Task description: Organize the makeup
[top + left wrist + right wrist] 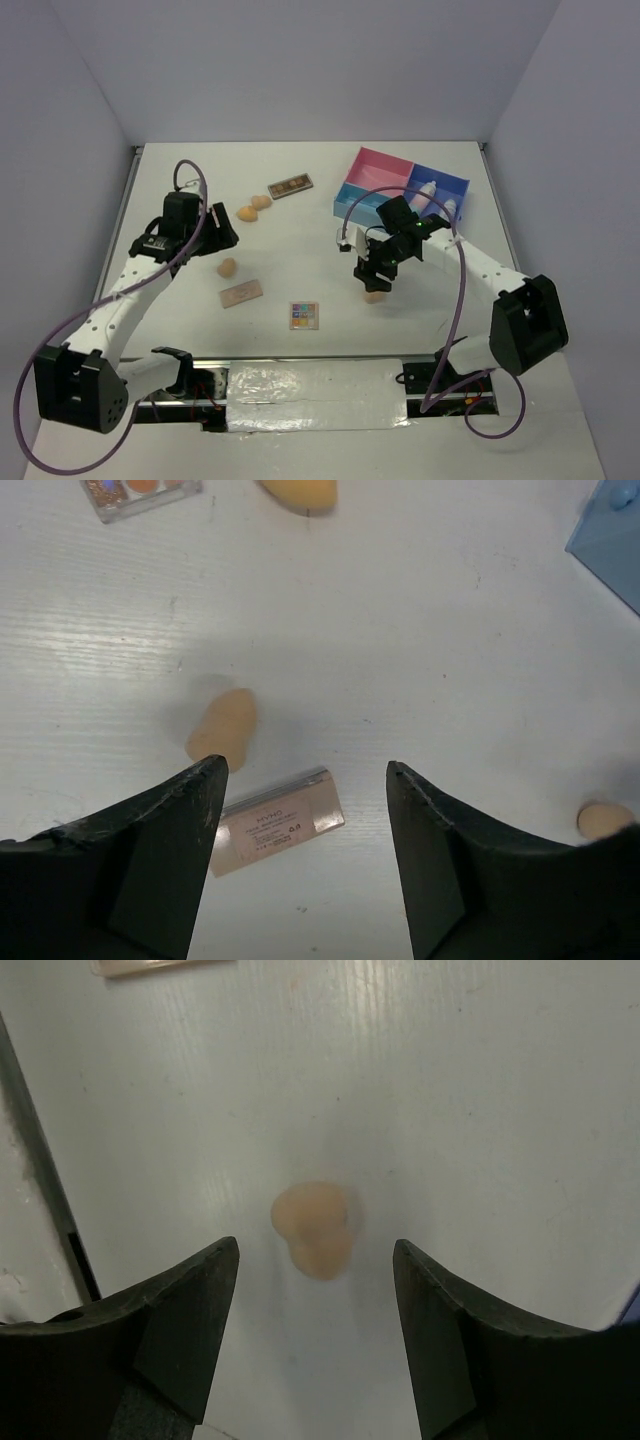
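Right wrist view: right gripper [315,1250] jaws apart over peach sponge [315,1228] mid-frame, not touching, likely lined up to grab | left gripper [305,770] jaws apart, empty, above pink palette [275,822] lower centre | tray [383,168] upper right, probably where it all goes

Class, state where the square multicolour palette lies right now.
In the top view, the square multicolour palette lies centrally near the front edge, right of the pink palette and left of the sponge below the right claw.
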`<state>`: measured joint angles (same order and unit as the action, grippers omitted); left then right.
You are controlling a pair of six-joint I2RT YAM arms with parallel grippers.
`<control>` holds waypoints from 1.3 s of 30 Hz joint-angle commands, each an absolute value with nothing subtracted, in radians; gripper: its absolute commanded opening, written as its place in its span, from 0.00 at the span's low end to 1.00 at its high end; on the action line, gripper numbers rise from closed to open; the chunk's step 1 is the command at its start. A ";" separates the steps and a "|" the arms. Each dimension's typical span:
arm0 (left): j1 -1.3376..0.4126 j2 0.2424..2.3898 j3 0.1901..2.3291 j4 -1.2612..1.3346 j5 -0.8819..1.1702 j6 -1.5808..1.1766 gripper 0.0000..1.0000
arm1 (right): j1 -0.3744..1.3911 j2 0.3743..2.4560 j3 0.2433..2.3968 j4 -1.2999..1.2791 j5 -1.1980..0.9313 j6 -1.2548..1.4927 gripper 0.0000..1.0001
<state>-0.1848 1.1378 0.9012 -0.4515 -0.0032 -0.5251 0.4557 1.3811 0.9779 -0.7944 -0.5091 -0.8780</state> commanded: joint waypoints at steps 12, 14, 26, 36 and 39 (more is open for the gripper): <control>-0.183 1.028 0.818 -0.486 -0.080 -0.534 0.74 | 0.497 1.500 0.907 -0.657 -0.407 -0.928 0.64; -0.183 1.016 0.810 -0.488 -0.081 -0.537 0.74 | 0.499 1.514 0.899 -0.634 -0.381 -0.927 0.62; -0.183 0.977 0.790 -0.499 -0.083 -0.538 0.64 | 0.502 1.530 0.877 -0.646 -0.403 -0.916 0.30; -0.181 0.947 0.758 -0.489 -0.078 -0.563 0.14 | 0.466 1.399 1.049 -0.614 -0.485 -0.809 0.09; -0.179 0.940 0.755 -0.492 -0.078 -0.568 0.20 | 0.434 1.411 1.140 -0.533 -0.460 -0.680 0.02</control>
<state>-0.1848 0.9619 0.7624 -0.5056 -0.0742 -0.5541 0.4675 1.4441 1.0378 -0.6422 -0.4530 -0.8001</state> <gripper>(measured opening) 0.184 0.120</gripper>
